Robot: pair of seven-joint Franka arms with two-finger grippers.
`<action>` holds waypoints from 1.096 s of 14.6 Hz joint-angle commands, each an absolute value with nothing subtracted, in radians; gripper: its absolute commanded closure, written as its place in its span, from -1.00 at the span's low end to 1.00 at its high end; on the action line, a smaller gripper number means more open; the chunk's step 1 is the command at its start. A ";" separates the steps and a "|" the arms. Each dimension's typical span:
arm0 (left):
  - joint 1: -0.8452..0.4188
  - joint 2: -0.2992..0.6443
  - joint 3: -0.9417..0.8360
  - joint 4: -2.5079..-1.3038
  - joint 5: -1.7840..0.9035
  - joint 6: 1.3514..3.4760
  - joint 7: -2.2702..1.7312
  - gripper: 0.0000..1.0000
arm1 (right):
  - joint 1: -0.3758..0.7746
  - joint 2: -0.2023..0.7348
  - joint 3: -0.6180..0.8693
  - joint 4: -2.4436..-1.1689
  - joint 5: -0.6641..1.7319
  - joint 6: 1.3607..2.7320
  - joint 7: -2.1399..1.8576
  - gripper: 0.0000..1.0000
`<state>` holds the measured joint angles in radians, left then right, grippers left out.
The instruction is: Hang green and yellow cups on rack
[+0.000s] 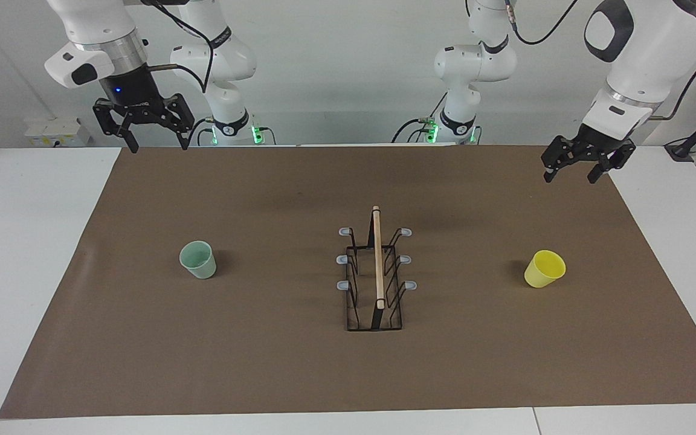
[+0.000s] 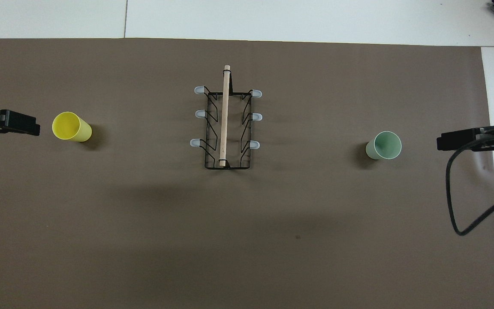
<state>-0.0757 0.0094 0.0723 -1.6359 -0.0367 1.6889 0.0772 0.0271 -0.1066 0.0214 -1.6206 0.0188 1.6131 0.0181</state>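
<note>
both cups [image 1: 197, 259] [image 1: 545, 269] upright beside rack [image 1: 376, 272], unhung

White table [image 1: 34, 254] — brown mat [image 1: 299, 374]; pale wall [image 1: 336, 60]

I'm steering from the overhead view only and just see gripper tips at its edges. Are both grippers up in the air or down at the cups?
Observer: Both are raised. The left gripper hangs open above the mat's short end, beyond the yellow cup.
Operator: And the right one?
Observer: The right gripper is open too, high over the mat's side edge at the green cup's end.
Operator: Anything on the rack?
Observer: No. The rack stands with every prong bare; both cups sit upright on the mat.
</note>
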 commanded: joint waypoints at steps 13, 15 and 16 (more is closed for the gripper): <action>-0.149 0.435 0.420 -1.379 -0.417 1.672 -0.317 -1.00 | -0.014 -0.137 0.021 -1.643 0.035 1.611 0.023 -1.00; -0.146 0.501 0.465 -1.355 -0.486 1.664 -0.437 -1.00 | -0.011 -0.137 0.021 -1.643 0.035 1.609 0.023 -1.00; -0.144 0.538 0.483 -1.344 -0.530 1.666 -0.486 -1.00 | -0.009 -0.138 0.021 -1.643 0.035 1.605 0.023 -1.00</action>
<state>-0.1292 0.4491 0.4281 -1.4149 -0.4624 1.6909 -0.3874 -0.0044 -0.1129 0.0176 -1.6206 0.0188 1.6131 0.0181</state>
